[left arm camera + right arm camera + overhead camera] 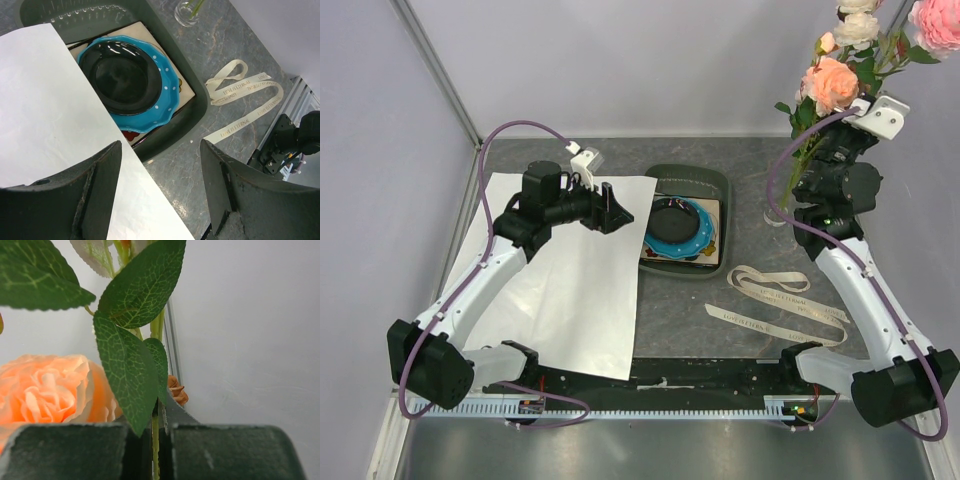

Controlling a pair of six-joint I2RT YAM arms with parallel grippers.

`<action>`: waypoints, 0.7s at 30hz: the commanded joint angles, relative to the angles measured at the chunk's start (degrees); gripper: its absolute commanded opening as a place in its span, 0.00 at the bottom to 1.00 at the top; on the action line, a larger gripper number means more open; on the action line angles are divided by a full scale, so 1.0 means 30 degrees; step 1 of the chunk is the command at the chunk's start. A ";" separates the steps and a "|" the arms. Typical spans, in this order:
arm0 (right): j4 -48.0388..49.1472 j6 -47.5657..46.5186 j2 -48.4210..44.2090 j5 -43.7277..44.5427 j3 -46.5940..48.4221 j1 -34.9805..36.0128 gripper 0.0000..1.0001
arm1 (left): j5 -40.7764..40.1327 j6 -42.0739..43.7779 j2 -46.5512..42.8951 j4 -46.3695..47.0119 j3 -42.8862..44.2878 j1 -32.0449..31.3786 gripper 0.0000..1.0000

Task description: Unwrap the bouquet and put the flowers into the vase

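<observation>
Green-stemmed flowers [832,82] stand upright, pinched in the right gripper [156,434], vase [189,11] straight below (left gripper [160,170] gapes, farther off).

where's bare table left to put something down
Best patch: the grey table in front of the tray, between the white paper and the ribbon. A thinner strip runs behind the tray along the back wall. It is crowded on the right: vase, ribbon, and the right gripper holding the flowers.
</observation>
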 commanded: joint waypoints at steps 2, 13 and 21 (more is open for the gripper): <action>0.0698 -0.0410 0.0266 -0.0690 -0.0141 -0.0073 0.00 | 0.0768 -0.0514 0.0142 0.0693 0.0098 0.0081 0.70; -0.0649 -0.0470 0.0326 -0.0807 -0.0668 -0.0102 0.00 | 0.0915 -0.0543 0.0055 0.0693 0.0098 0.0110 0.70; -0.1295 0.0526 0.0326 -0.0514 -0.1927 -0.0219 0.00 | 0.0915 -0.0543 -0.0092 0.0693 0.0098 0.0081 0.70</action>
